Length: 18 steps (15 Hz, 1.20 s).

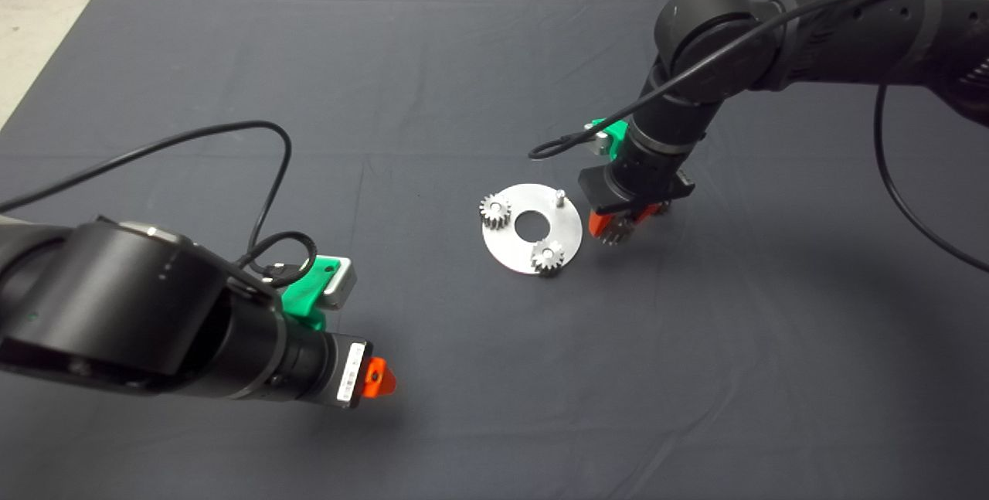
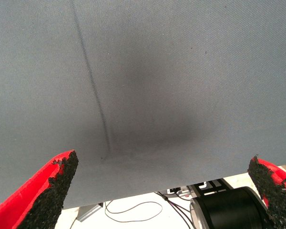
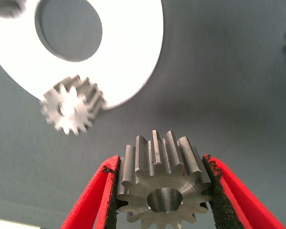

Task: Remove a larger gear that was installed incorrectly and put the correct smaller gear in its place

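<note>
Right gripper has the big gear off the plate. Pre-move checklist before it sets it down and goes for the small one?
1. Grasp: right gripper shut on the larger gear, a pad on each side of the teeth. Ok.
2. Gear off the plate: held beside the plate's edge, over the mat. Ok.
3. Vacated pin bare and upright. Ok.
4. Two small bright gears seated on the plate. Ok.
5. Smaller gear located: only a dark blur at the right wrist view's edge. Cannot tell.
6. Left gripper open, over bare mat, well away from the plate. Ok.
</note>
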{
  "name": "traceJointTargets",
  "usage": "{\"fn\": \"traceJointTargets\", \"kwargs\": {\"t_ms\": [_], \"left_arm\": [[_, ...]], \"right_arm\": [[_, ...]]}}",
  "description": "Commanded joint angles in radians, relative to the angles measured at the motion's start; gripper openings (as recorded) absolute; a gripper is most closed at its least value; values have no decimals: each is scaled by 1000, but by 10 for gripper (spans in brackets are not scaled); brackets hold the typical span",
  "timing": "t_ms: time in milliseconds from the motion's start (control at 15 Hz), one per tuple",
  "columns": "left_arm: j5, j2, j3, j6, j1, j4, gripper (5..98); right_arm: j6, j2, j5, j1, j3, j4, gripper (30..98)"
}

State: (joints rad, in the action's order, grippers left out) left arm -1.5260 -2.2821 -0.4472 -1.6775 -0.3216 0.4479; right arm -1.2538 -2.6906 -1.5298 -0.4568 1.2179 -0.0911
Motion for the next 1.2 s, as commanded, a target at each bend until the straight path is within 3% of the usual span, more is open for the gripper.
{"fn": "traceJointTargets", "kwargs": {"t_ms": [0,533,1133], "left_arm": [[-5,3,3,4,-8,2,921],[-2,2,0,3,-4,2,921],[-2,2,1,2,-4,5,921]], "right_arm": [[-1,-16,-128,-25,30,-116,422],[57,-25,-128,-23,112,-151,422],[57,-93,-128,-19,133,-186,400]]}}
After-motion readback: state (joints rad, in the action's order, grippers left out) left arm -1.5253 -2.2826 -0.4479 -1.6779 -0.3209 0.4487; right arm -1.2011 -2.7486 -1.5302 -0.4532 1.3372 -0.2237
